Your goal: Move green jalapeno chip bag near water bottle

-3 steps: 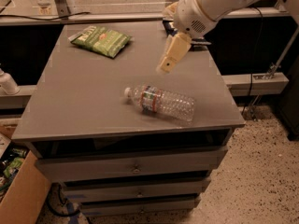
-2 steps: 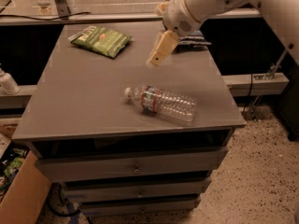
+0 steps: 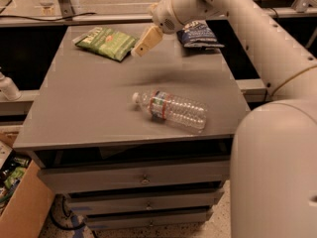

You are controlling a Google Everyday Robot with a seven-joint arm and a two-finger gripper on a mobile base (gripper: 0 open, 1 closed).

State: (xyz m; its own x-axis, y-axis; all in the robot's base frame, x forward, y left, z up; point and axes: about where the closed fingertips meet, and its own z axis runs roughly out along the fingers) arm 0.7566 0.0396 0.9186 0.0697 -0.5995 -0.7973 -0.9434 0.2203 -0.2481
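The green jalapeno chip bag (image 3: 105, 42) lies flat at the far left of the grey cabinet top (image 3: 89, 113). The water bottle (image 3: 172, 110) lies on its side near the front middle, white cap pointing left. My gripper (image 3: 144, 42) hangs above the far middle of the top, just right of the green bag and a little above it. It holds nothing that I can see. My white arm reaches in from the right and fills the lower right of the view.
A dark blue chip bag (image 3: 199, 34) lies at the far right of the top, partly behind my arm. A white bottle (image 3: 8, 88) stands left of the cabinet. A cardboard box (image 3: 20, 202) sits on the floor at lower left. Drawers (image 3: 143, 177) are below.
My gripper has moved left across the far side of the top, from near the blue bag towards the green bag. The bottle and both bags have not moved.
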